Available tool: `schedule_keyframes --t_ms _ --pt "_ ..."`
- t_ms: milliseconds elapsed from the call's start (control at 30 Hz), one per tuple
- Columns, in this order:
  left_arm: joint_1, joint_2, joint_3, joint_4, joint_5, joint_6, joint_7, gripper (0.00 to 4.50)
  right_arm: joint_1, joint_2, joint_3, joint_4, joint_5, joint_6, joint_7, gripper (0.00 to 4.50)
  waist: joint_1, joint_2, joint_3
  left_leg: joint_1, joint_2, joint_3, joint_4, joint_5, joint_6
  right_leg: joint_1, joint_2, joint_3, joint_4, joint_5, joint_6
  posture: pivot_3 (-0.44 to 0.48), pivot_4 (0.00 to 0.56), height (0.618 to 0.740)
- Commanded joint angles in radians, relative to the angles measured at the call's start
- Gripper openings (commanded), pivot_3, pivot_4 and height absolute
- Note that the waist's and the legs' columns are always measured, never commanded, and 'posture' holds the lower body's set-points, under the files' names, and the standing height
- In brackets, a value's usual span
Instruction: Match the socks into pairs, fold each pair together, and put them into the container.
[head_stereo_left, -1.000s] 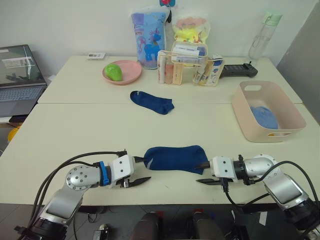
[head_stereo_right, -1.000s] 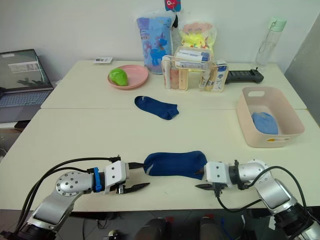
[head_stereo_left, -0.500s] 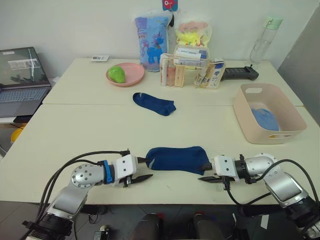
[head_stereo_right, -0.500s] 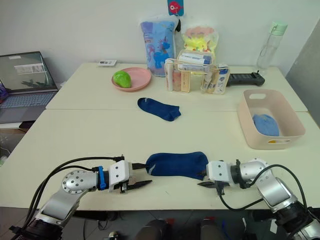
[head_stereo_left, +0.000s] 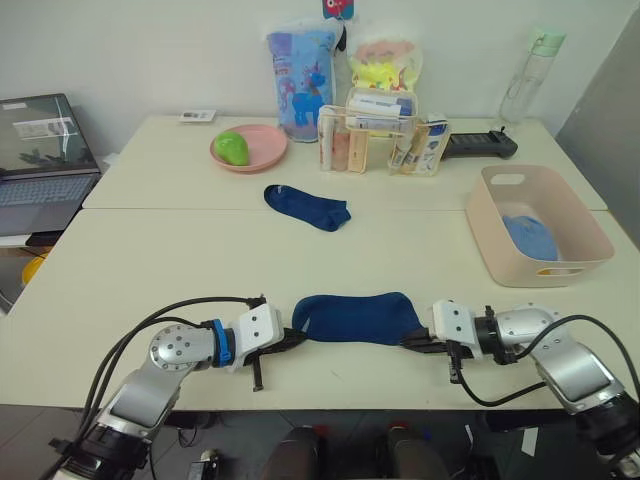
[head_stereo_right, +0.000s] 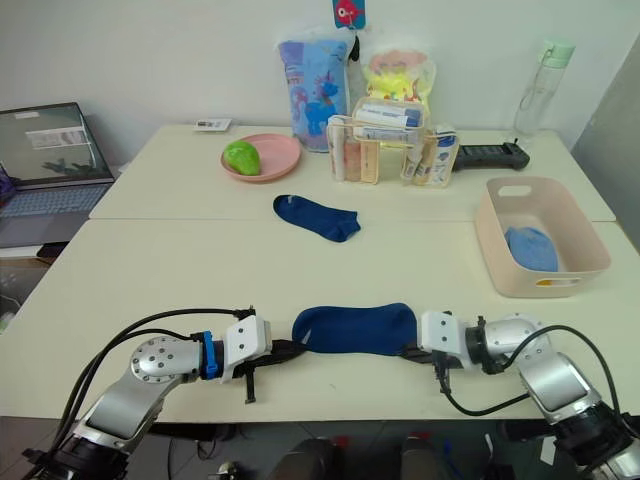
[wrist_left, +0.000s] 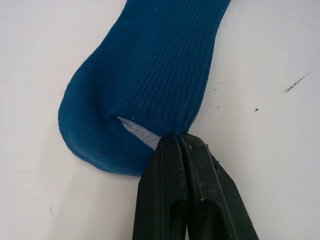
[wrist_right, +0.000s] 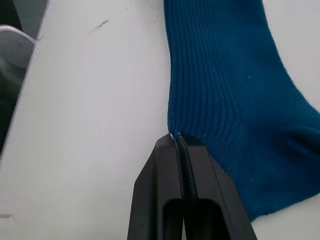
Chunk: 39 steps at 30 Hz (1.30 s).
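Near the front edge of the pale table (head_stereo_left: 150, 260), I have a flat navy knit sock (head_stereo_left: 355, 318) pinched at both ends: left gripper (head_stereo_left: 292, 338) clamped on one end, right gripper (head_stereo_left: 412, 340) on the other. Its mate (head_stereo_left: 305, 206) lies farther back; the pink plastic tub (head_stereo_left: 490, 232) holds light blue fabric (head_stereo_left: 528, 238).

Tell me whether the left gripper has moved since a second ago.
Yes. The left gripper has closed in on the near navy sock: earlier its open fingers sat just short of the sock's end; now they are pinched shut on its edge.

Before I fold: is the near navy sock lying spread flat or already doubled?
Spread flat: near navy sock lies full length, each claw, left and right, pinching one end.
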<state>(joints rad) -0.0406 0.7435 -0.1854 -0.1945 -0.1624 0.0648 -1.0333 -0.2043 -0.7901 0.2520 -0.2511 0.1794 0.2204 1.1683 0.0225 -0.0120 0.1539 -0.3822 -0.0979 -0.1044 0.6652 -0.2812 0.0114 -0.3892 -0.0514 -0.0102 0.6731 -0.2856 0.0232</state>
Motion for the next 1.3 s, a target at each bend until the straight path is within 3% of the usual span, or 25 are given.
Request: schedule_keyframes --t_ms 33,167,300,367,433,733,867,1133,1300 --pt "0.050 0.076 0.075 -0.145 -0.095 0.034 -0.069 0.03 0.009 -0.061 -0.056 -0.171 0.125 0.130 0.054 0.00 -0.002 0.000 0.001 0.000 0.000 0.000 -0.001 0.000 0.000 0.000 0.000 0.000 -0.001 0.000 0.000 0.000 0.150 0.740" --pt "0.106 0.164 0.133 -0.257 -0.214 0.119 -0.147 0.03 0.015 -0.112 -0.095 -0.270 0.279 0.311 0.075 0.00 0.000 0.000 0.002 0.000 0.001 0.000 -0.002 0.000 0.000 0.000 0.000 -0.001 -0.001 -0.001 -0.001 0.000 0.150 0.740" --pt "0.143 0.256 0.177 -0.348 -0.391 0.358 -0.185 0.03 0.003 -0.147 -0.126 -0.334 0.479 0.549 0.069 0.00 0.000 0.000 0.003 0.000 0.001 0.000 -0.002 -0.001 0.001 0.001 0.000 -0.001 -0.002 -0.001 -0.001 0.000 0.150 0.740" --pt "0.143 0.296 0.145 -0.342 -0.402 0.426 -0.211 0.03 -0.017 -0.136 -0.114 -0.333 0.538 0.640 0.043 0.00 -0.001 0.000 0.004 0.000 0.001 -0.001 -0.002 -0.001 0.001 0.001 0.000 -0.001 -0.002 -0.001 -0.001 0.000 0.150 0.740" --pt "0.116 0.278 0.101 -0.306 -0.380 0.444 -0.203 0.03 -0.035 -0.114 -0.087 -0.308 0.551 0.688 0.017 0.00 -0.001 0.000 0.004 0.000 0.001 0.000 -0.002 -0.001 0.001 0.001 0.000 -0.001 -0.002 -0.001 -0.001 0.000 0.150 0.740" --pt "-0.154 0.079 -0.016 -0.099 -0.267 0.485 -0.078 0.03 -0.177 -0.060 0.043 -0.032 0.283 0.464 0.023 0.00 0.000 -0.003 0.005 0.000 0.001 0.000 -0.002 0.000 0.000 0.000 0.000 -0.001 -0.002 -0.001 -0.001 0.000 0.150 0.740" --pt "-0.241 0.042 -0.032 -0.031 -0.231 0.479 -0.085 0.03 -0.255 -0.028 0.075 0.092 0.194 0.358 0.052 0.00 -0.002 -0.003 0.006 0.000 0.001 0.000 -0.002 0.001 -0.002 0.000 0.000 -0.001 -0.002 -0.001 -0.001 0.000 0.150 0.740" --pt "-0.394 -0.049 -0.090 0.225 -0.053 0.314 -0.033 0.03 -0.380 0.133 0.084 0.397 0.015 0.130 -0.042 0.00 -0.006 -0.003 0.006 0.000 0.001 0.000 -0.001 0.003 -0.005 0.000 0.000 -0.001 -0.001 -0.001 -0.001 0.000 0.150 0.740" --pt "-0.439 -0.102 -0.083 0.326 0.020 0.200 0.003 0.03 -0.382 0.157 0.070 0.426 -0.023 0.084 -0.042 0.00 -0.010 -0.003 0.006 -0.002 0.000 0.000 -0.001 0.003 -0.006 -0.002 0.000 -0.001 -0.001 -0.001 -0.001 0.000 0.150 0.740"
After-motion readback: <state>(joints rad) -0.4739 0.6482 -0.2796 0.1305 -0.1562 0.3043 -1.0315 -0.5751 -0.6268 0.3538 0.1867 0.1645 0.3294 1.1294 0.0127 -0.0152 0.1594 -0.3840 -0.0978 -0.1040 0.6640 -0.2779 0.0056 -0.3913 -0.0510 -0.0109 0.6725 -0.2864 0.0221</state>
